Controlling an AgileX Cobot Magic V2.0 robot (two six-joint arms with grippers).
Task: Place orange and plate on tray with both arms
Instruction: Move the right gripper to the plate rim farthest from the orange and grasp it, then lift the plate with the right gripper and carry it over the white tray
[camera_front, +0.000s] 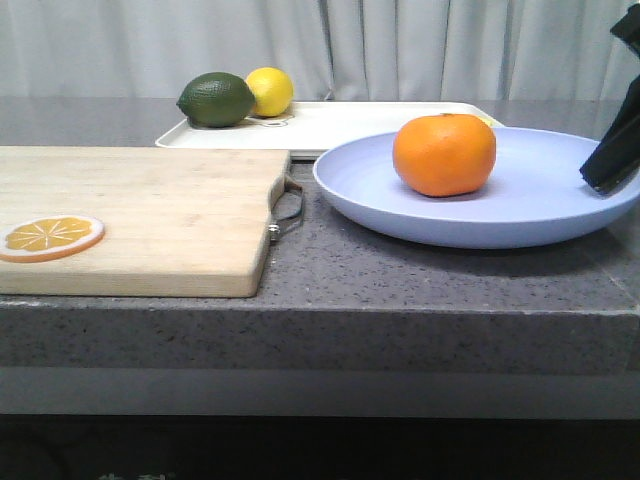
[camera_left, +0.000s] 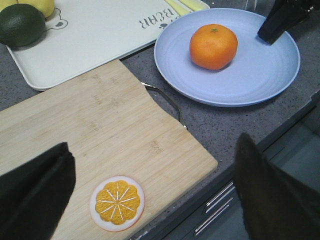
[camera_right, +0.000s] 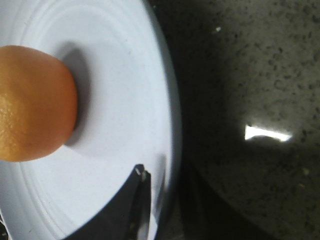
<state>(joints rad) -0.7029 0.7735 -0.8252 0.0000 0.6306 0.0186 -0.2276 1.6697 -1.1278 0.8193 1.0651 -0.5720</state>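
The orange (camera_front: 444, 154) sits in the middle of the pale lavender-blue plate (camera_front: 540, 200), which lies at the right of the counter, its far rim over the front edge of the white tray (camera_front: 340, 125). My right gripper (camera_front: 612, 160) is at the plate's right rim, one finger over the inside of the rim in the right wrist view (camera_right: 160, 200), closing on the rim. The orange (camera_right: 30, 105) and plate (camera_right: 125, 100) fill the left half of that view. My left gripper (camera_left: 154, 150) is open and empty above the cutting board; the orange (camera_left: 213, 46), plate (camera_left: 260, 70) and tray (camera_left: 90, 35) lie beyond it.
A wooden cutting board (camera_front: 150, 200) with a metal handle lies at the left, an orange slice (camera_front: 50, 237) on it. A green lime (camera_front: 216, 99) and a yellow lemon (camera_front: 270, 90) sit on the tray's far left. The counter's front edge is close to the board and plate.
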